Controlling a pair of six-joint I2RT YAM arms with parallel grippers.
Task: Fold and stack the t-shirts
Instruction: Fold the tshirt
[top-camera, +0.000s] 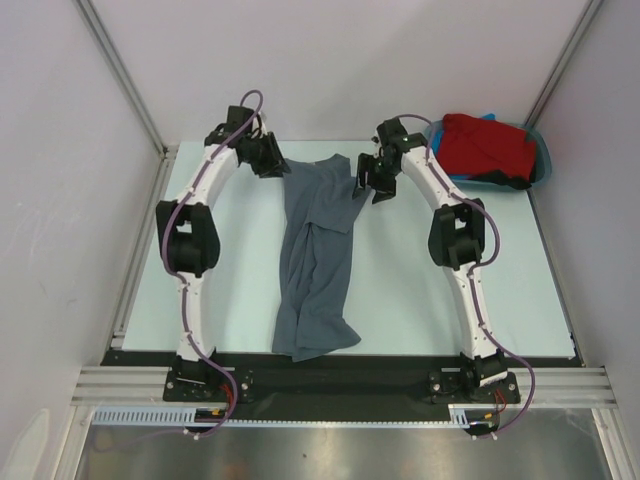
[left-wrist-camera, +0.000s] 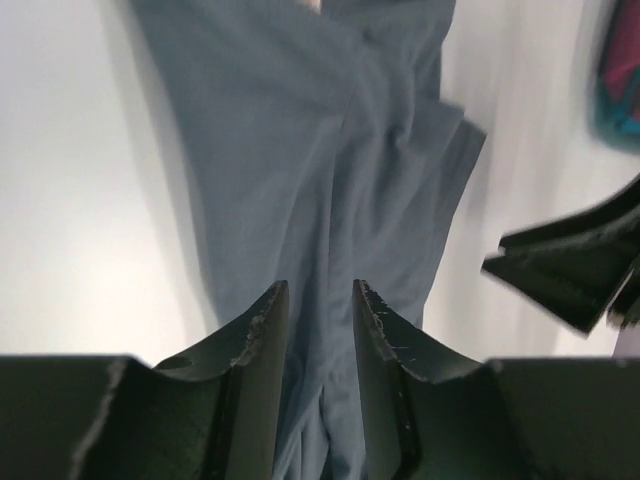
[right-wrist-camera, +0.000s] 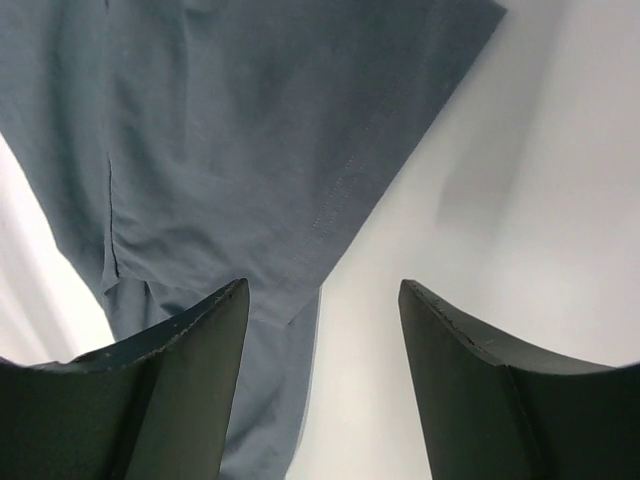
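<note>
A dark slate-grey t-shirt (top-camera: 315, 260) lies in a long crumpled strip from the far middle of the table to its near edge. My left gripper (top-camera: 272, 158) hangs at its far left corner. In the left wrist view the gripper (left-wrist-camera: 320, 290) has its jaws a little apart, with grey cloth (left-wrist-camera: 330, 150) showing through the gap. My right gripper (top-camera: 368, 185) is at the shirt's far right corner. There it (right-wrist-camera: 322, 285) stands wide open over the hem (right-wrist-camera: 230, 130) and bare table, holding nothing. A red t-shirt (top-camera: 488, 145) lies bunched in the tub.
A teal plastic tub (top-camera: 543, 160) stands at the far right corner, with bits of blue and black cloth under the red one. White walls and metal posts enclose the table (top-camera: 420, 290) on three sides. The right arm's gripper (left-wrist-camera: 580, 270) shows in the left wrist view.
</note>
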